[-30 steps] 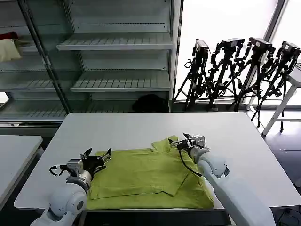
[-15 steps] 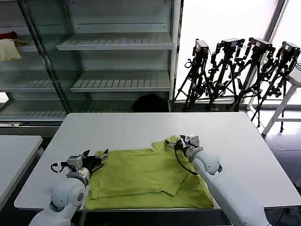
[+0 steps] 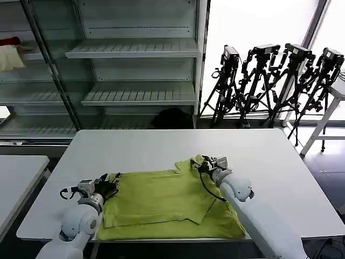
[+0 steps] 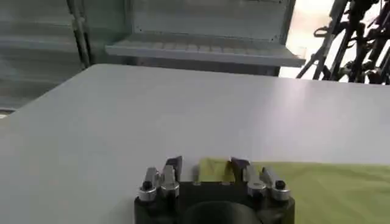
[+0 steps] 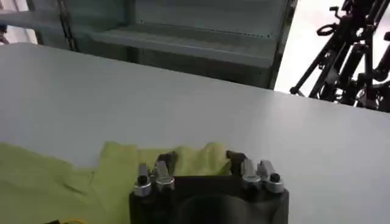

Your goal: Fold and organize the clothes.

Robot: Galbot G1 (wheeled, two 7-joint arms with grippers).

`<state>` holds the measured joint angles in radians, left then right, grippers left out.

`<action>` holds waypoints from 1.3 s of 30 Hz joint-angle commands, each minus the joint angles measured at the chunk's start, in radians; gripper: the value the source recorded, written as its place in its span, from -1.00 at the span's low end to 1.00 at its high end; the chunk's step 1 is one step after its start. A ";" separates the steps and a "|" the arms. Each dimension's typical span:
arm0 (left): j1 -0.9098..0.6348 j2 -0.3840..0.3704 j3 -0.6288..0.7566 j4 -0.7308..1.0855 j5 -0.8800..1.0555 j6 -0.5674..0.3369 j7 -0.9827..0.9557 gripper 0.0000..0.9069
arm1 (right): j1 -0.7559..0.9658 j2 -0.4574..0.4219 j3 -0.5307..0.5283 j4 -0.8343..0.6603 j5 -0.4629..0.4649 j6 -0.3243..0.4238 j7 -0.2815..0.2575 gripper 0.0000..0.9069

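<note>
The clothes are one lime-green shirt (image 3: 167, 200), lying flat and partly folded on the white table (image 3: 161, 144). My left gripper (image 3: 111, 184) is low at the shirt's left edge. It is shut, with a corner of the shirt (image 4: 213, 168) between its fingers (image 4: 173, 163). My right gripper (image 3: 200, 164) is at the far right corner by the collar. It is nearly shut, and a raised fold of shirt (image 5: 201, 155) sits between its fingers (image 5: 236, 157).
Metal shelves (image 3: 132, 51) stand behind the table, with a cream and red cloth bundle (image 3: 11, 54) at the upper left. Black tripods (image 3: 275, 81) stand at the back right. A second table (image 3: 16, 172) is on the left. Bare tabletop lies beyond the shirt.
My left gripper has dropped and drawn back to the shirt's left edge. My right gripper has shifted a little left onto the collar corner.
</note>
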<state>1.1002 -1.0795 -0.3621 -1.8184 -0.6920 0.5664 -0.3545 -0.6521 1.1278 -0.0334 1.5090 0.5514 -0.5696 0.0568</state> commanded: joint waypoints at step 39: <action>0.184 0.130 -0.029 -0.289 0.038 -0.048 0.042 -1.00 | -0.319 -0.256 0.130 0.460 0.078 0.188 0.119 -1.00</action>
<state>1.1848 -0.9895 -0.3843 -1.9903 -0.6790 0.5208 -0.2988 -0.8390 0.9692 0.0405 1.8123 0.6169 -0.4176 0.1602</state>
